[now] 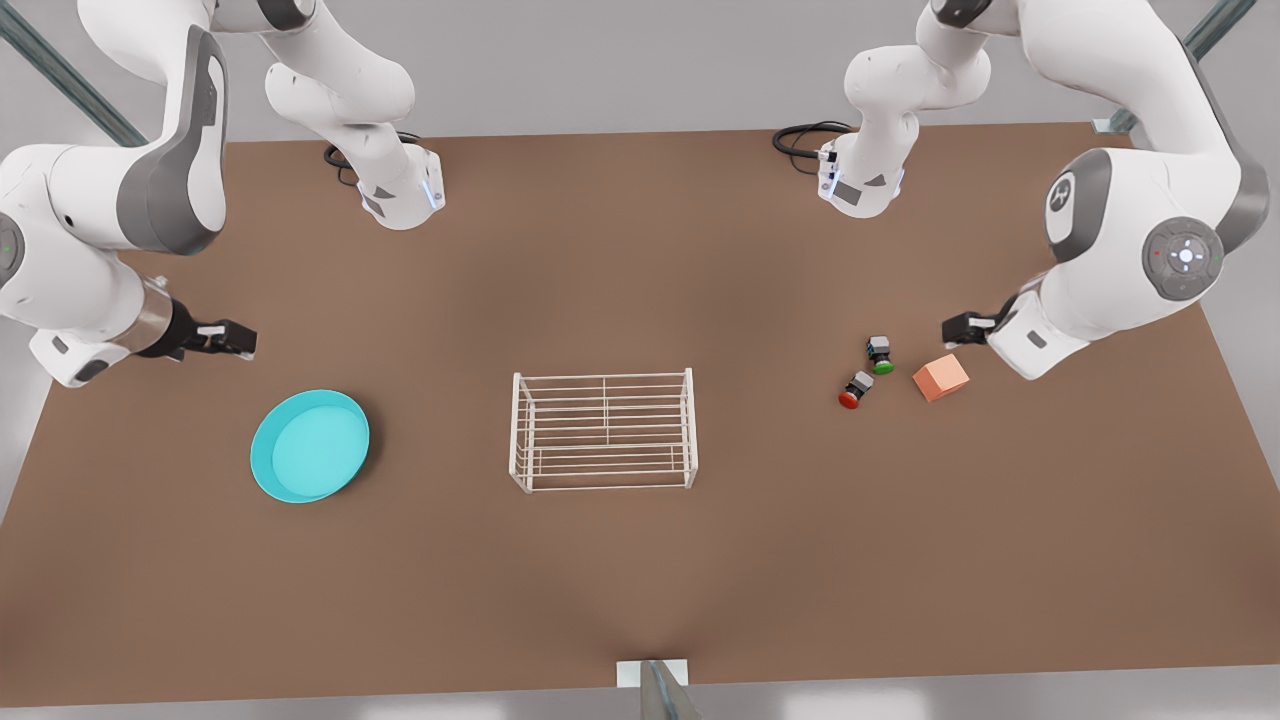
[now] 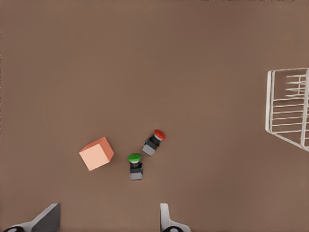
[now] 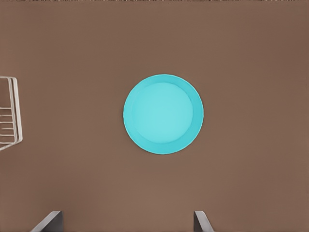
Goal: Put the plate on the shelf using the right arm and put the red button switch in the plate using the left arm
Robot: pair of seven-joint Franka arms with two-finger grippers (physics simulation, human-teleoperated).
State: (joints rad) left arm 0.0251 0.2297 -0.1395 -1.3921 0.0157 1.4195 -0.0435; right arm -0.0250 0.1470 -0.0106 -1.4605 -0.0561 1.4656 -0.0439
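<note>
Front view: unlabelled plate [image 1: 309, 446], shelf [image 1: 603, 430].

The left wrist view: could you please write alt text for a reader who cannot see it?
Seen from above the brown table, the open left gripper hangs over a red button switch, a green-capped switch and an orange-pink cube. A corner of the white wire shelf stands farther off.

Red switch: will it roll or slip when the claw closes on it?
Probably rolls: the red switch lies on its side with a round cap. Its body looks boxy, so gripping the flat sides likely holds. It's small; a nudge may knock it into the green switch.
</note>
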